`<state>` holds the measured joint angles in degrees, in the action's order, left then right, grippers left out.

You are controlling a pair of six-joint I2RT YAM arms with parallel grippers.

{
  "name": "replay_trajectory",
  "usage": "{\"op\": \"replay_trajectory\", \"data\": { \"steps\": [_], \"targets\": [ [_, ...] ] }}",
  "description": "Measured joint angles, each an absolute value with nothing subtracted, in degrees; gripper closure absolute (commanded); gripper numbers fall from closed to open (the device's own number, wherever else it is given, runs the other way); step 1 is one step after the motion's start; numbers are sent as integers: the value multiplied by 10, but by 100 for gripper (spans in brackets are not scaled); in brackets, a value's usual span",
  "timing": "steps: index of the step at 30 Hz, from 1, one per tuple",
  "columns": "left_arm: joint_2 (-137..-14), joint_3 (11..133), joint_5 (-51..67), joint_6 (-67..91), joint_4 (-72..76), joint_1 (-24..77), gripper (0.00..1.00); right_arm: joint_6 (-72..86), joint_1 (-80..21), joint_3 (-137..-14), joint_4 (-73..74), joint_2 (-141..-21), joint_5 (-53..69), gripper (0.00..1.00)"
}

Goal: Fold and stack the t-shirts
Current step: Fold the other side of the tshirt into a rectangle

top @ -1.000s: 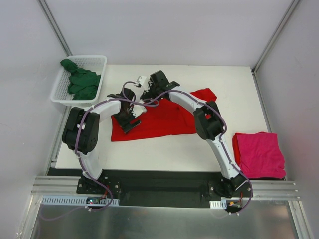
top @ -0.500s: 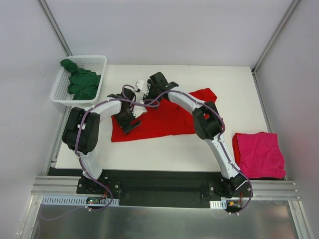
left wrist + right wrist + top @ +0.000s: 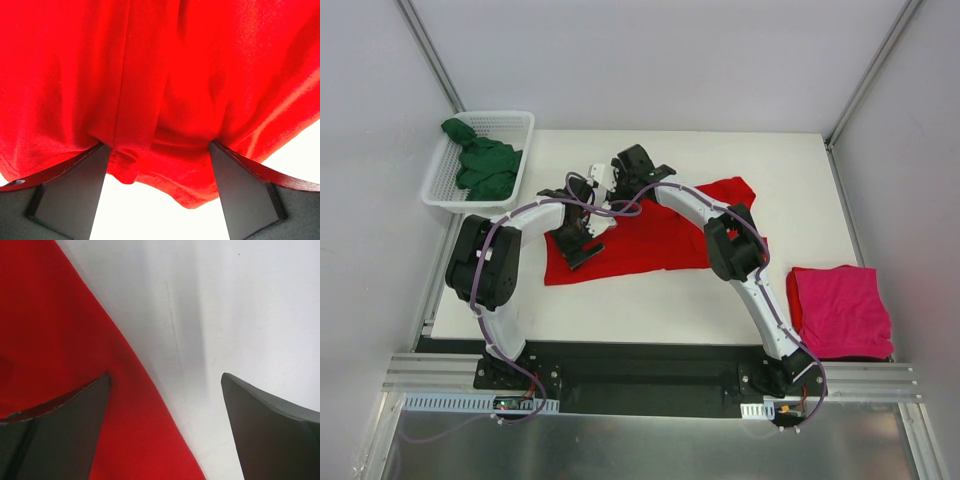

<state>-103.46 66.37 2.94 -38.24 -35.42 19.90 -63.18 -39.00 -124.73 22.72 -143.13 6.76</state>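
Tabletop (image 3: 650, 300) white beneath red t-shirt (image 3: 660, 245), pale grey walls (image 3: 650, 60) around.

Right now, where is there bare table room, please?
Free: far right corner beyond the bright red t-shirt, and the near strip before it. Crowded: the middle, under left arm and right arm; magenta-pink t-shirt at right.

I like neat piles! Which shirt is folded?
The pink shirt, a neat square on the right. The red shirt lies spread; the green shirt is bunched in the basket.

No text, label, brand, number or sign is legible in any view.
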Motion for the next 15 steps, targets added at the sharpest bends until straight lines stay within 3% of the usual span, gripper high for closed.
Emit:
{"op": "replay_trajectory", "data": {
  "steps": [15],
  "targets": [
    [-1035,665,27,-387,-355,200,18,-620,-392,-1251,256,-1426,60,4]
  ]
}}
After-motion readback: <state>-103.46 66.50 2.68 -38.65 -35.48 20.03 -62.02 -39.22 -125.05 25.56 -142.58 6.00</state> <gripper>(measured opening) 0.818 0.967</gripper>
